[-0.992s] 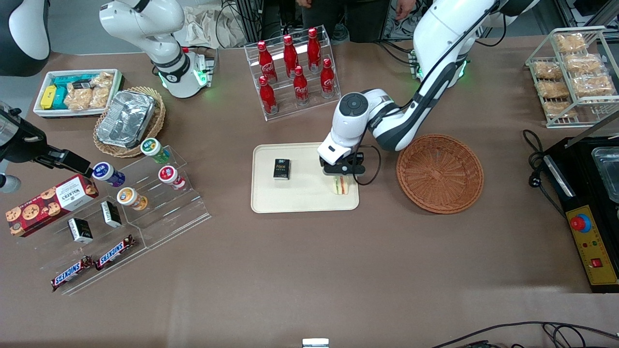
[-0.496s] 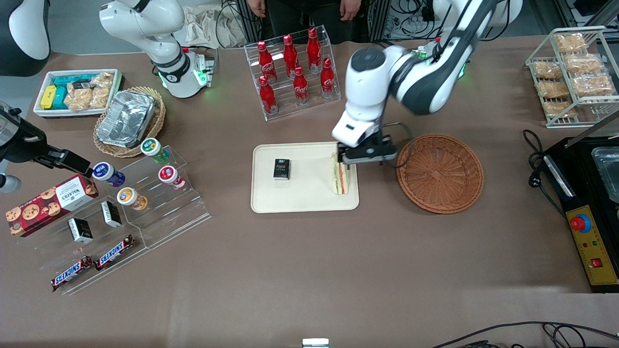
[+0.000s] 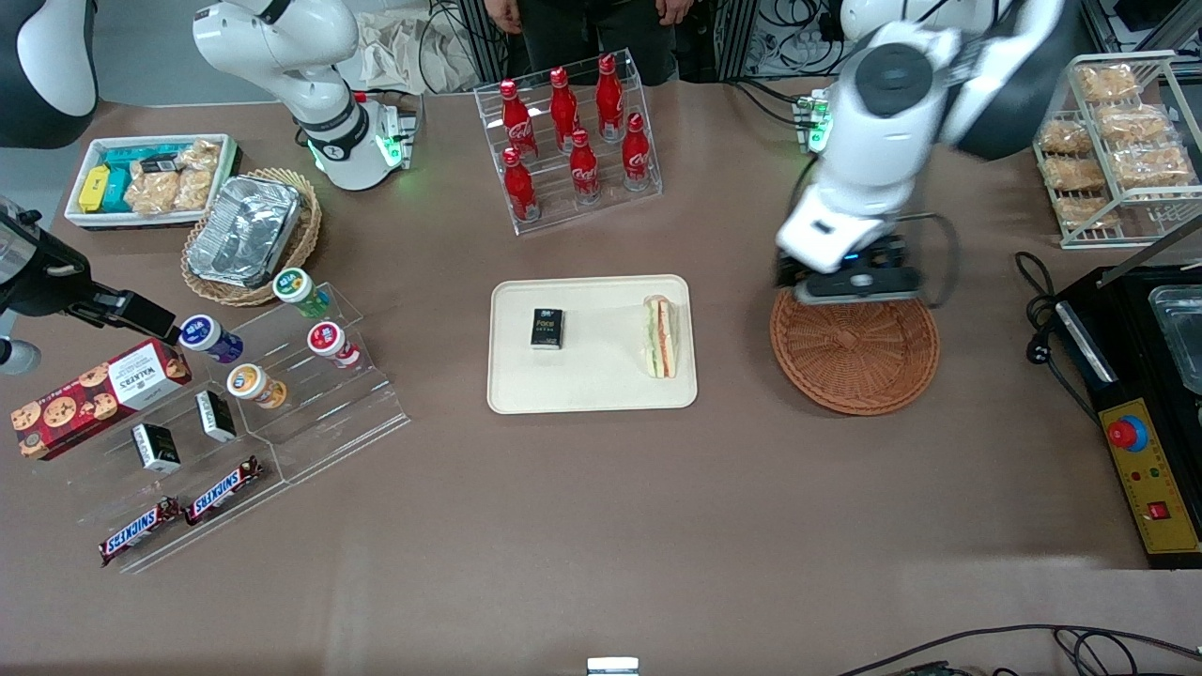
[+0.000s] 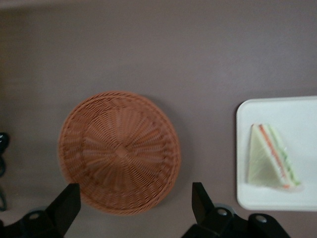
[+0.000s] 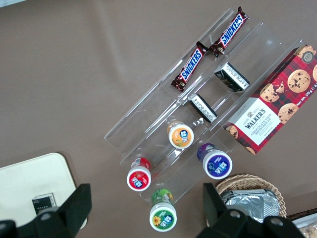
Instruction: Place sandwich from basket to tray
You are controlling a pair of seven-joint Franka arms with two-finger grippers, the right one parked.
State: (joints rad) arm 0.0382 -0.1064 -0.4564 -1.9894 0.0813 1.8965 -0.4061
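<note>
- On the flat cream-coloured rectangular tray [image 3: 592,394], at its end nearest the round reddish-brown woven wicker basket [image 3: 855,361], lies the triangular white-bread sandwich [image 3: 660,336] with orange, red and green layers, its long axis running toward the front camera.
- Well apart from it, toward the working arm's end, the left gripper [image 3: 853,282] hangs above the basket's farther rim, fingers [image 4: 200,201] spread wide and holding nothing.
- The basket is bare inside; a small black box [image 3: 547,329] shares the tray, apart from the sandwich.
- Placing looks done; brown table around is free for withdrawal.
</note>
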